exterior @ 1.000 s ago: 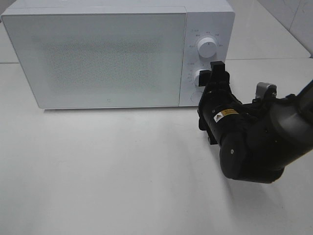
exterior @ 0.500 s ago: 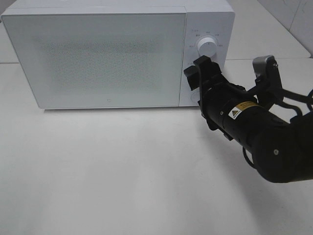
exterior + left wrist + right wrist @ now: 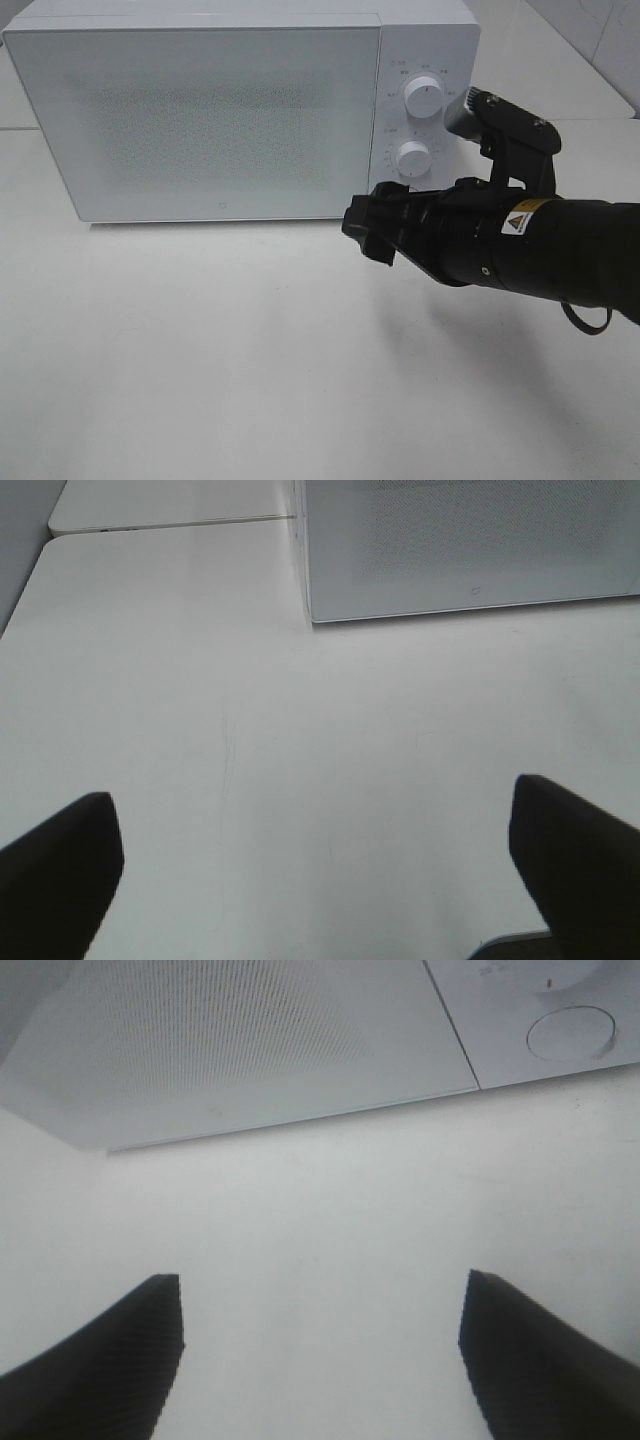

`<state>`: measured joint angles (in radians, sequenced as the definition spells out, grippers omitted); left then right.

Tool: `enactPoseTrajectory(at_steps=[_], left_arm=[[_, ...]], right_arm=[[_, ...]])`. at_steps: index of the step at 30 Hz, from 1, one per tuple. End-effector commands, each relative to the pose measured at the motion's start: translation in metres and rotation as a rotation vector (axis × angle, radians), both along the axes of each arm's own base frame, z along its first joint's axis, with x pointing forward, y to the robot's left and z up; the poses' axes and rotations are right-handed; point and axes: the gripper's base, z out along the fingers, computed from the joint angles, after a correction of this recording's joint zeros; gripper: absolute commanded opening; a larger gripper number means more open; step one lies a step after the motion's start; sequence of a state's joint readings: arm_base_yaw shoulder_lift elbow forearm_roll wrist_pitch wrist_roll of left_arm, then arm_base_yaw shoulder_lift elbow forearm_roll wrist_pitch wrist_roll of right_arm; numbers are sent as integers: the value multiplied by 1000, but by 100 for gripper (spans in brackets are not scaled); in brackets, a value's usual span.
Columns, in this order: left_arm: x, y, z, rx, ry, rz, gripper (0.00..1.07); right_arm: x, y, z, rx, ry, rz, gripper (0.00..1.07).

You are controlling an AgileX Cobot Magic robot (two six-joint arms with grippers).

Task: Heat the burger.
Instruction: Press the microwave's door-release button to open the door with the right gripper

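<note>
Exterior high view first: a white microwave [image 3: 200, 120] sits at the back of the white table [image 3: 200, 350] with its door [image 3: 210, 115] shut. Two white knobs are stacked on its panel, the upper knob [image 3: 423, 97] over the lower knob [image 3: 412, 158]. The right arm [image 3: 540, 250] reaches in from the right, and the right gripper [image 3: 368, 228] hangs over the table just in front of the microwave's lower right corner, below the lower knob and pointing left.

Left wrist view: the left gripper [image 3: 315, 880] is spread wide, with its dark fingers [image 3: 60, 870] at either edge and only bare table between them. One corner of the microwave is beyond.

Right wrist view: the right gripper [image 3: 320, 1360] is wide too and holds nothing. Its ribbed fingers [image 3: 100, 1360] frame the table, with the door and a round button [image 3: 570, 1032] ahead.

The burger shows in no view (I cannot tell where it is).
</note>
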<state>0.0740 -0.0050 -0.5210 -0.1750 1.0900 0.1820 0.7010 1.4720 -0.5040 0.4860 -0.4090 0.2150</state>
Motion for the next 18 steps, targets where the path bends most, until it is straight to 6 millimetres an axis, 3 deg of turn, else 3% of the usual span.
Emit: enactPoseTrajectory(at_steps=[1, 14, 18], left_arm=[[-3, -1, 0, -7, -39, 4, 98], [-3, -1, 0, -7, -39, 4, 98], [-3, -1, 0, -7, -39, 4, 98]], right_arm=[[-7, -2, 5, -84, 6, 98, 76], [-45, -10, 11, -340, 185, 486, 76], [-50, -14, 25, -456, 250, 581, 76]])
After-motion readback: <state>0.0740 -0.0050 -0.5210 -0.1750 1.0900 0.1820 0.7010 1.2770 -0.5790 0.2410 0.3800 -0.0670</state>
